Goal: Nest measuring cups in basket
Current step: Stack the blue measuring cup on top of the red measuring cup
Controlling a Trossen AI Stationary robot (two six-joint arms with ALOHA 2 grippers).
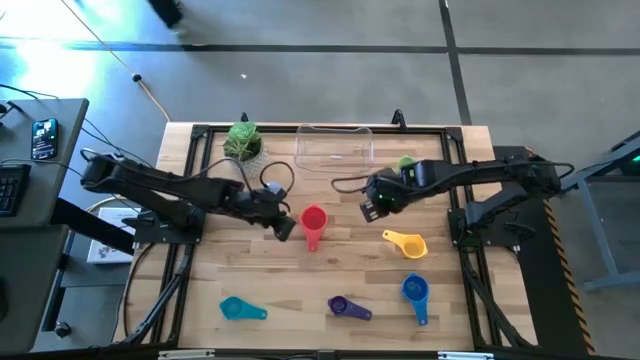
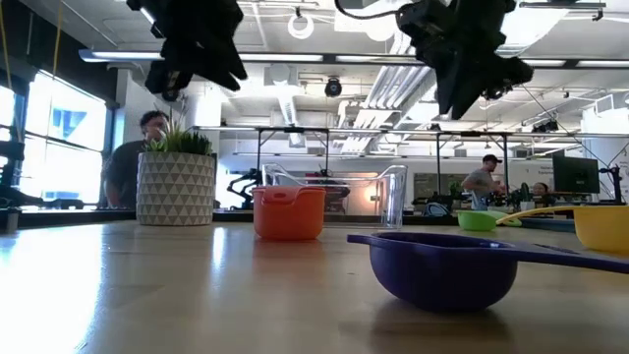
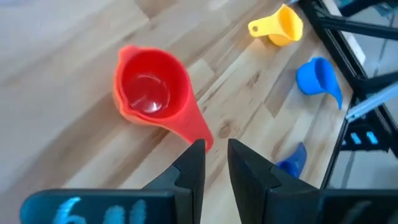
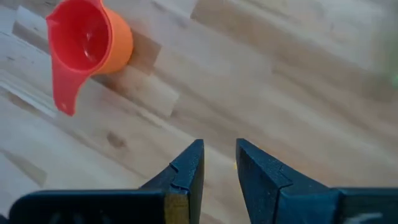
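Note:
A red measuring cup sits nested in an orange one and stands on the table's middle, with its handle toward the near edge. My left gripper hangs above the table just left of it, slightly open and holding nothing. My right gripper hangs to its right, also slightly open and holding nothing. The clear basket stands at the far edge. Yellow, blue, purple and teal cups lie on the table nearer the front. A green cup shows behind my right arm.
A white pot with a green plant stands at the far left, beside the basket. Black frame rails run along the table's left, right and far sides. Bare wood lies between the red cup and the front row of cups. People show in the room beyond.

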